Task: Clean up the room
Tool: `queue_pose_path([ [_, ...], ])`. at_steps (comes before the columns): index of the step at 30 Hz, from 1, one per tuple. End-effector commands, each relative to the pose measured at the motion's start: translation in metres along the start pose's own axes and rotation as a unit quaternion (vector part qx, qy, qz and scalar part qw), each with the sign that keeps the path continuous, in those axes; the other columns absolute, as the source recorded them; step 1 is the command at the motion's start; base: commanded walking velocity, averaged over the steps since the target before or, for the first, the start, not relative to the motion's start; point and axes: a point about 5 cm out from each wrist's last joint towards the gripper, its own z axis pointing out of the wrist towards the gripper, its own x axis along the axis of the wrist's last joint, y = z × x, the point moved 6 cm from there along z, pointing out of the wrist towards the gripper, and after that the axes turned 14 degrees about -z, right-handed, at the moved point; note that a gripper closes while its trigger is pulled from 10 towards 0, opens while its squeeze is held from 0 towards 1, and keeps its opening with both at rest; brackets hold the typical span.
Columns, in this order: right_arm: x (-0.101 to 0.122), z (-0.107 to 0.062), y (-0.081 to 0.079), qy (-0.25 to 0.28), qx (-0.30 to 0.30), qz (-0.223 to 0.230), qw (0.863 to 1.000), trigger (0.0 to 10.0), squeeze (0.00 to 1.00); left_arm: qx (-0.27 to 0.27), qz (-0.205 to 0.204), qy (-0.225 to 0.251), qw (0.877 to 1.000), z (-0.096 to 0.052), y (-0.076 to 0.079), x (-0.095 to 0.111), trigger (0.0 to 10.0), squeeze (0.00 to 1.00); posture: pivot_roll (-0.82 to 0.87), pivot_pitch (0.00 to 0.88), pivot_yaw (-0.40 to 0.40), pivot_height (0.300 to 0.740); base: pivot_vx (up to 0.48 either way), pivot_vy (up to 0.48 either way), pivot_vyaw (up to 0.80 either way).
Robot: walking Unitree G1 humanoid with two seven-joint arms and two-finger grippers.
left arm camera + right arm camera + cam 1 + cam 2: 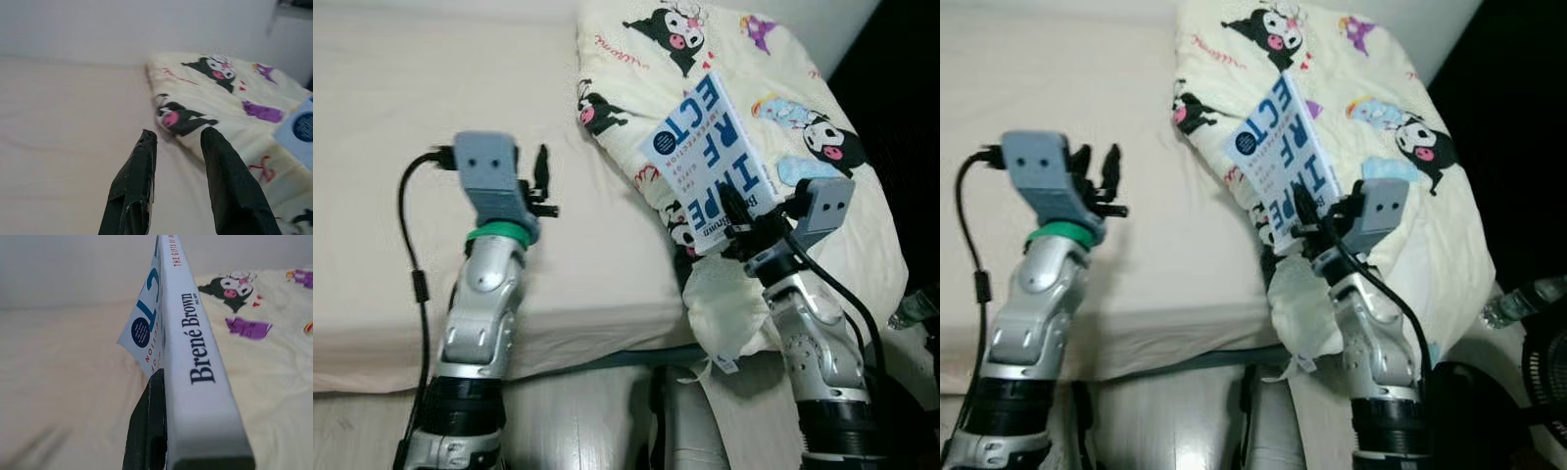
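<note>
The right gripper (744,227) is clamping its jaws on the lower end of a white paperback book with large blue lettering (705,157), holding it above the cream cartoon-print pillow (783,88) at two o'clock. The left gripper (540,186) is hovering over the beige bed sheet (401,117) at ten o'clock, jaws parted and empty. Judged from this, the tidying is only partly done: the book is lifted but not yet put away.

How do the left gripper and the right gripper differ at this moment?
The left gripper is open and holds nothing; the right gripper is shut on the book. The left one hovers over the bare bed; the right one is beside the patterned blanket. Both are raised, with black fingers.
</note>
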Motion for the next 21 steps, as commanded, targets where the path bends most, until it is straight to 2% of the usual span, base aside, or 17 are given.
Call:
queue_pose_path([
  [1,0.003,-0.001,0.009,0.013,-0.016,-0.012,1.000,10.0,0.00,-0.009,0.000,-0.002,1.000,0.001,0.006,-0.002,10.0,0.00,-0.06,0.027,-0.048,0.602,0.000,0.000,0.00],
  [21,-0.006,-0.003,0.013,0.013,-0.031,-0.010,0.999,10.0,0.00,-0.037,-0.005,-0.020,0.999,0.010,0.024,-0.005,10.0,0.00,-0.05,0.027,-0.031,0.681,0.000,0.000,0.00],
])
